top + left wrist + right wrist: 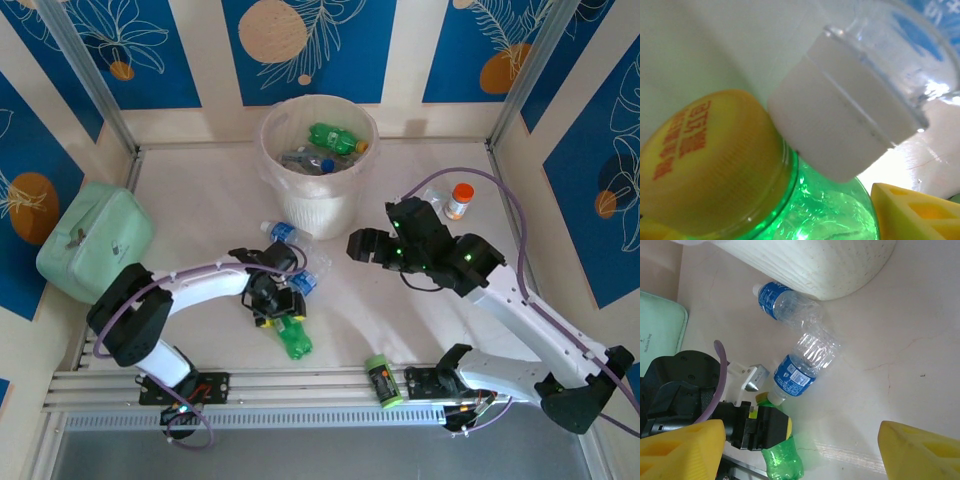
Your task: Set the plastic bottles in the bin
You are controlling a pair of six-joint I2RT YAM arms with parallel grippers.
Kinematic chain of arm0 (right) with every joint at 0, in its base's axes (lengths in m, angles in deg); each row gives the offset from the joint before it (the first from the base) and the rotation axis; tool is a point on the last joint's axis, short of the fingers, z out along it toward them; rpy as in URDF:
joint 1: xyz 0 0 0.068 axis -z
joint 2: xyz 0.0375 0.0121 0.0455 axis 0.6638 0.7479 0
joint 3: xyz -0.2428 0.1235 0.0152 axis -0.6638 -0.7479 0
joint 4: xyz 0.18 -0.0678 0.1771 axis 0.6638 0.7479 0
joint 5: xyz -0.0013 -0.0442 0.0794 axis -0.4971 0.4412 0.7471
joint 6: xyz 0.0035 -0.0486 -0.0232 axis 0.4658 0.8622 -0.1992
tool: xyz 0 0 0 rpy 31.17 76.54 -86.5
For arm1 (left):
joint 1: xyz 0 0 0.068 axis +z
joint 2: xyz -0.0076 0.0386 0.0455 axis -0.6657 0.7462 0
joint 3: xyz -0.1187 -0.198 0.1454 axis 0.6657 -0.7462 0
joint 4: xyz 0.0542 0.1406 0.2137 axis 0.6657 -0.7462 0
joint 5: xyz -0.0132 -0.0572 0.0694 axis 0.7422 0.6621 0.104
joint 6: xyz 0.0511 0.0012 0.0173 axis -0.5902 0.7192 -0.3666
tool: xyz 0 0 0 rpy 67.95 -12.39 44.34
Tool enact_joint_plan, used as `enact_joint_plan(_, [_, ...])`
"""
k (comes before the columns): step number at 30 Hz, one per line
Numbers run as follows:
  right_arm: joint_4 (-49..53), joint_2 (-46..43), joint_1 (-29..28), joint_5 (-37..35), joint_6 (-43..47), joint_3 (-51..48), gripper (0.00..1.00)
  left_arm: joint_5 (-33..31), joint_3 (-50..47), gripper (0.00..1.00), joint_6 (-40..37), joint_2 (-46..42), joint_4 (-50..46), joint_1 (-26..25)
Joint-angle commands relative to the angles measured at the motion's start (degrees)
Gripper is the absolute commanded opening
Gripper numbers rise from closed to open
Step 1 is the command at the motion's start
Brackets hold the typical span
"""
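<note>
A green bottle point(294, 340) with a yellow cap point(705, 160) lies at the near middle of the table. My left gripper point(278, 305) is part open round its shoulder point(830, 210), just below the cap. A clear blue-labelled bottle point(300, 283) lies with its white cap point(840, 125) against the yellow one. Another clear bottle point(285, 233) rests nearer the bin point(320, 190), which holds a green bottle point(335, 138) and others. My right gripper point(365, 247) hovers open and empty to the right; its view shows both clear bottles point(802, 367) point(787, 302) and the green bottle point(782, 462).
A mint-green case point(95, 242) sits at the left wall. An orange-capped container point(460, 200) stands at the right, behind my right arm. A lime-green canister point(381, 380) lies by the near rail. Walls close in the table on three sides.
</note>
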Motion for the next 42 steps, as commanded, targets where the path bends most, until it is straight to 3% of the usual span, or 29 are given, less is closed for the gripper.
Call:
enact_joint_plan(1, [0.4, -0.9, 0.5, 0.1, -0.2, -0.4, 0.8, -0.9, 1.5, 0.66, 0.5, -2.7, -2.3, -0.6])
enact_joint_plan(8, [0.6, -1.0, 1.1, -0.1, 0.0, 0.1, 0.8, -0.7, 1.8, 0.63, 0.7, -6.4, -4.4, -0.7])
enact_joint_plan(17, [0.4, -2.2, 3.3, -1.3, -2.4, -1.4, 0.79, -2.7, 4.0, 0.6, -3.2, -17.6, -5.3, -0.7])
enact_joint_plan(24, [-0.7, -3.6, 6.1, 0.9, -3.7, -3.8, 0.78, -4.1, 17.1, 0.6, -9.9, -21.4, -7.4, -0.6])
enact_joint_plan(31, [-0.9, -4.8, 6.1, 1.0, -4.4, -4.8, 0.78, -6.1, 34.9, 0.61, -15.2, -14.8, -8.7, 0.6])
enact_joint_plan(42, [-1.3, -5.7, 4.6, 1.5, -5.3, -5.3, 0.78, -2.0, 55.5, 0.59, -10.8, 0.0, 1.8, 5.5])
